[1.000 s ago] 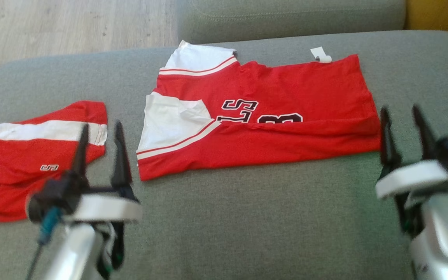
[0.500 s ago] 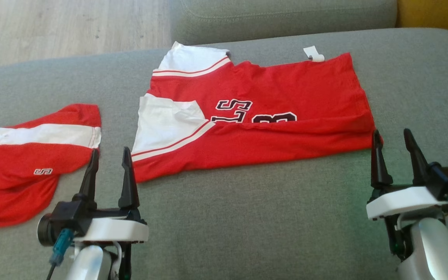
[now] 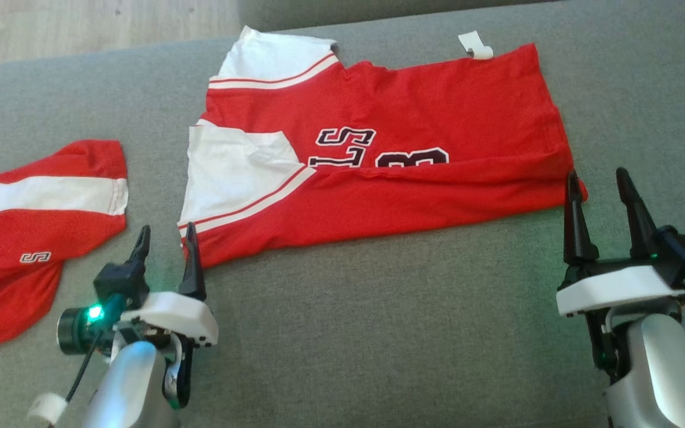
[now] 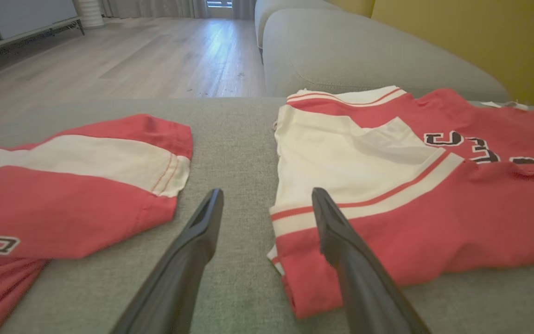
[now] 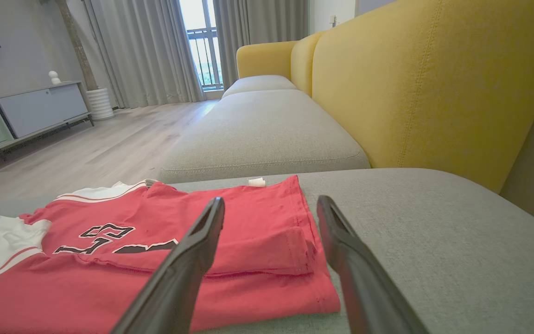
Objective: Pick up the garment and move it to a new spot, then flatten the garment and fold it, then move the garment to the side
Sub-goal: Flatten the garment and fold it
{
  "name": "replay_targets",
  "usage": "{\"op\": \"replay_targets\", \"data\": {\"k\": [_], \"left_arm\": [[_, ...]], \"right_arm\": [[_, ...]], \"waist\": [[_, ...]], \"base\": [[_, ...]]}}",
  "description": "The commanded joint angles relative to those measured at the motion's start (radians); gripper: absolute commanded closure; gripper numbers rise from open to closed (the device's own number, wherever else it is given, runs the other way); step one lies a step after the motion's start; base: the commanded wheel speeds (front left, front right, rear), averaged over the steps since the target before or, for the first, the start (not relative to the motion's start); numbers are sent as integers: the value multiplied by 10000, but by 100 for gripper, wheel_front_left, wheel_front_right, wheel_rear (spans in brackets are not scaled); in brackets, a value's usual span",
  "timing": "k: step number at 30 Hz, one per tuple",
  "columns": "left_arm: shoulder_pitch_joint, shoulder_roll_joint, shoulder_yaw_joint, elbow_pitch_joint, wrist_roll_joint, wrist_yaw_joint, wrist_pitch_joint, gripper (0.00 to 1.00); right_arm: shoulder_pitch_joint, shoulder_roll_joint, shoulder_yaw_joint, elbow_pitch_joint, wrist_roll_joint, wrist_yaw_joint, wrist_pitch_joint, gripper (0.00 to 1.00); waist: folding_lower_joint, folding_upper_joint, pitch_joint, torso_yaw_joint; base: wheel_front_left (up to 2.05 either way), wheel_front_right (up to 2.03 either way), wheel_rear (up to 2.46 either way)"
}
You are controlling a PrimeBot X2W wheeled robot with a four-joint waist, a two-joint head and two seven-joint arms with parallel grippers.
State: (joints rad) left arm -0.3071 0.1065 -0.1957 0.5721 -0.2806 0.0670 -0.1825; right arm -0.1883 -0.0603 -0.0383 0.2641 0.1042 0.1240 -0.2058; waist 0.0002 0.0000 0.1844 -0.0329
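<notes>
Hovering spread wide, left gripper (image 3: pixel 167 229) and right gripper (image 3: pixel 594 172) are facing the folded red jersey (image 3: pixel 414 148) on the grey cushion (image 3: pixel 378 333), at one and eleven o'clock; right wrist view is adding a yellow backrest (image 5: pixel 410 83).

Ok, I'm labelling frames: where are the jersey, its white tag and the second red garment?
jersey (image 3: pixel 437 107), head view, red body
white tag (image 3: pixel 474 46), head view, its middle
second red garment (image 3: pixel 39 196), head view, white stripe
</notes>
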Motion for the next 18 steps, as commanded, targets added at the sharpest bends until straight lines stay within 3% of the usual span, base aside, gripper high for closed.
{"op": "replay_targets", "data": {"k": [1, 14, 15, 16, 18], "left_arm": [[-538, 194, 188, 99, 29, -99, 203, 0], [-1054, 255, -298, 1618, 95, -198, 1556, 0], [-1076, 262, -335, 1671, 84, -249, 1631, 55], [-1096, 270, -359, 1685, 68, -299, 1636, 100], [-1142, 302, -378, 1595, 68, -338, 1453, 100]], "right_arm": [[-413, 56, 265, -421, -91, 67, 6, 0], [-565, 88, 370, -449, -108, 67, 44, 0], [-580, 89, 377, -435, -114, 67, 51, 0], [-598, 90, 376, -417, -120, 67, 64, 0], [-647, 92, 348, -359, -155, 67, 121, 0]], "waist": [[-2, 0, 139, -98], [-2, 0, 402, -328], [-2, 0, 407, -336], [-2, 0, 408, -336], [-2, 0, 389, -314]], "base": [[0, 0, 0], [0, 0, 0], [0, 0, 0], [0, 0, 0], [0, 0, 0]]}}
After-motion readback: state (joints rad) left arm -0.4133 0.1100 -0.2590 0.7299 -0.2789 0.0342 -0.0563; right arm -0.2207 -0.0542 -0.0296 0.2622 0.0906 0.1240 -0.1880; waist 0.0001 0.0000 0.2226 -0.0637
